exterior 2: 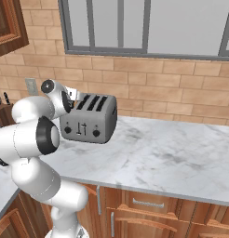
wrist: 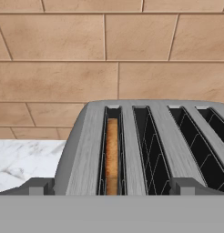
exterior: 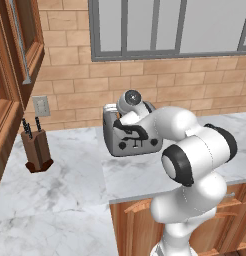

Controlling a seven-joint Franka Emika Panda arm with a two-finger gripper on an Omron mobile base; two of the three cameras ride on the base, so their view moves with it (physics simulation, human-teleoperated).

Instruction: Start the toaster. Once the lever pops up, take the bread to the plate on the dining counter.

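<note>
1. The boxy grey metal four-slot toaster (exterior 2: 90, 120) stands on the white-grey marble counter (exterior 2: 172, 158) below a tan brick wall (exterior 2: 149, 88), with two black round knobs and small black sliders on its front face
2. The thin tan-brown slice of bread (wrist: 112, 157) sits upright, sunk in the leftmost slot as the hand view shows it; the other three slots hold nothing
3. The white arm's two-finger gripper (wrist: 112, 187) hangs just above the toaster's front edge, jaws spread wide, one dark tip on each side of the first two slots, holding nothing
4. A brown wooden knife block (exterior: 37, 150) stands on the counter well to the toaster's left, by a wall socket (exterior: 41, 106)
</note>
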